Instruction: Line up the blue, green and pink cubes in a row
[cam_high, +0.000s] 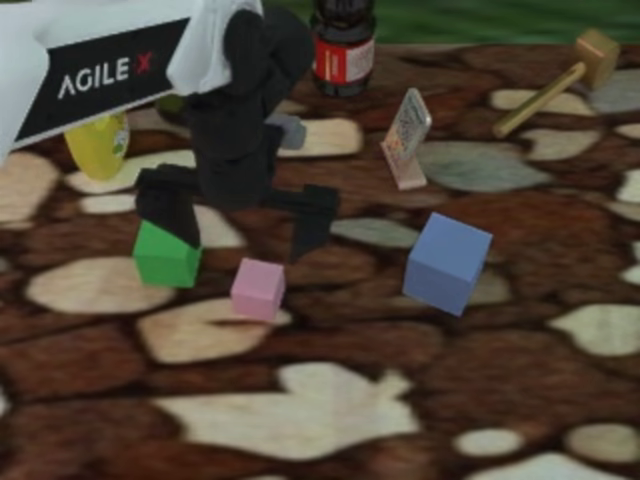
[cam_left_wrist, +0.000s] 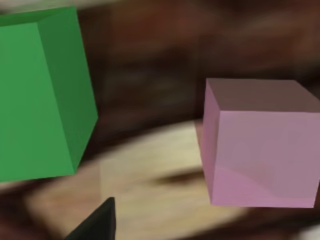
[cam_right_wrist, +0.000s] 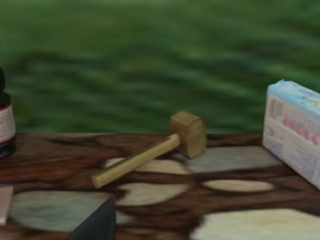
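Brown mottled table (cam_high: 330, 440), green cube (cam_high: 165, 255), pink cube (cam_high: 258, 289), blue cube (cam_high: 447, 262), mallet (cam_high: 556, 80)

This is a rendered simulation scene, not a real room: a tabletop (cam_high: 330, 410) skinned in a brown-and-cream pattern like flat stones set in dark earth, with a blurred green backdrop beyond its far edge. Everything has flat, matte, computer-drawn surfaces. The unrelated props suggest a test bench. Taking the small wooden mallet (cam_high: 560, 75) with its pale handle as landmark, a dark bottle with a red-and-white label (cam_high: 343, 45) stands well to its left along the far edge, a printed white card box (cam_high: 406, 138) stands tilted between them but nearer the camera, and a yellow rounded container (cam_high: 98, 143) sits far to its left.
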